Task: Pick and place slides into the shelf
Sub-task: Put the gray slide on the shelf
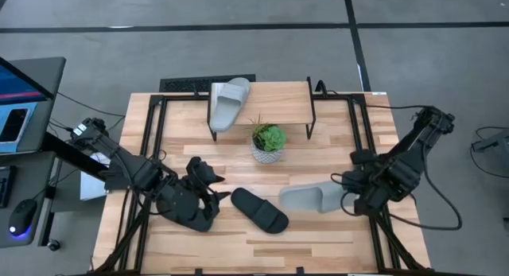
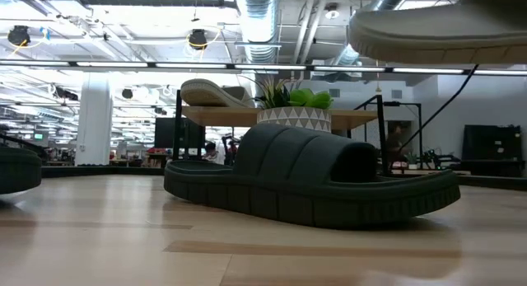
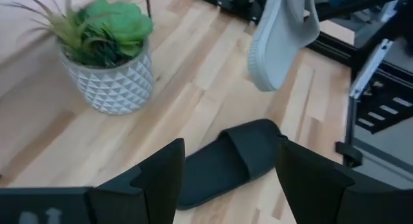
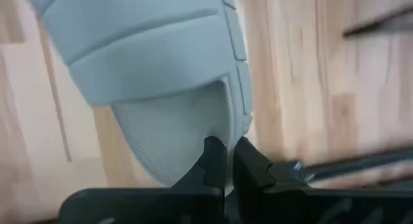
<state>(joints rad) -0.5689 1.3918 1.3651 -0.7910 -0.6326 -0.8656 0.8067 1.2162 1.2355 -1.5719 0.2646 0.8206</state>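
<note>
Right gripper (image 1: 350, 201) pinches a grey slide (image 1: 312, 198), lifted right of the plant (image 1: 269, 143); carry it level to the shelf (image 1: 274, 94) (left gripper (image 1: 208, 188) part open, moving in toward the dark slide).

floor: grey concrete (image 1: 429, 61), dark seam lines crossing it, all around the wooden table (image 1: 334, 244)
desk: dark desk (image 1: 32, 77) just left of the table, monitor (image 1: 16, 81) on it, mouse (image 1: 24, 212) near its front
ceiling: exposed ducts (image 2: 263, 22), pipes, strip lights (image 2: 123, 63) above the table
pillar: white column (image 2: 95, 121), far behind the table's left side
</note>
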